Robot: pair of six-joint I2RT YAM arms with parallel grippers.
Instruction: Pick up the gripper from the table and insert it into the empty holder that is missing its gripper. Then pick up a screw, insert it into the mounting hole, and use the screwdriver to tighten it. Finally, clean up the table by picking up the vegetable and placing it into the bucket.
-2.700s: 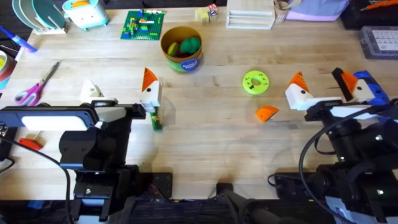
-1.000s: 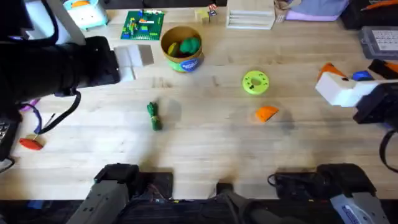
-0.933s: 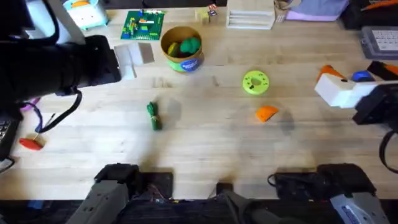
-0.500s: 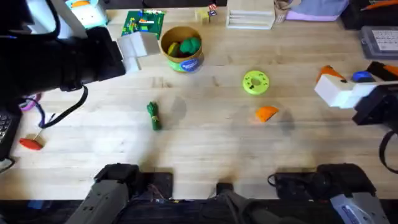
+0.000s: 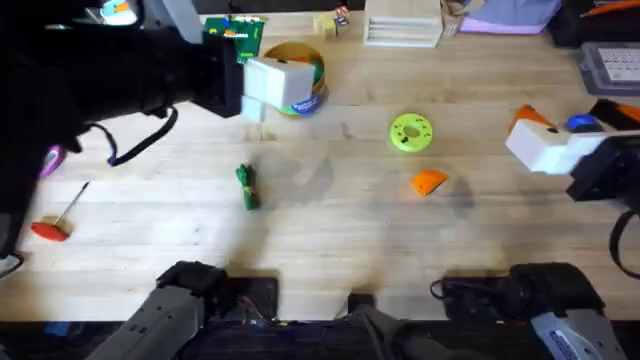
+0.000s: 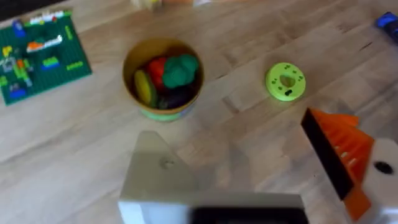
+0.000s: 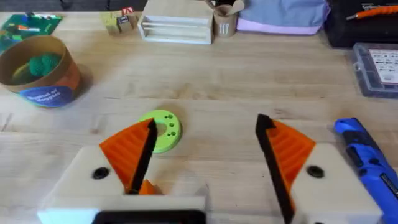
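The orange gripper (image 5: 429,181) lies on the table right of centre, below the lime-green disc (image 5: 411,132). My left arm hangs high and dark over the far left, and its left gripper (image 5: 268,86) is beside the bucket (image 5: 303,92). In the left wrist view the left gripper (image 6: 249,180) is open. One finger is the bare white empty holder (image 6: 155,177); the other finger carries an orange pad (image 6: 339,155). My right gripper (image 7: 208,162) is open with two orange pads, well to the right of the disc (image 7: 163,130). The blue screwdriver (image 7: 367,158) lies beside it. The vegetable (image 5: 247,187) lies left of centre.
The bucket (image 6: 163,78) holds round toys. A green brick plate (image 5: 235,30) sits behind it. A red-handled screwdriver (image 5: 55,222) lies at the left edge, and a parts box (image 5: 610,65) is at the far right. White and purple items line the back edge.
My left arm has swung right, bringing its white finger from the far left up against the bucket. The right arm has held still for the last second.
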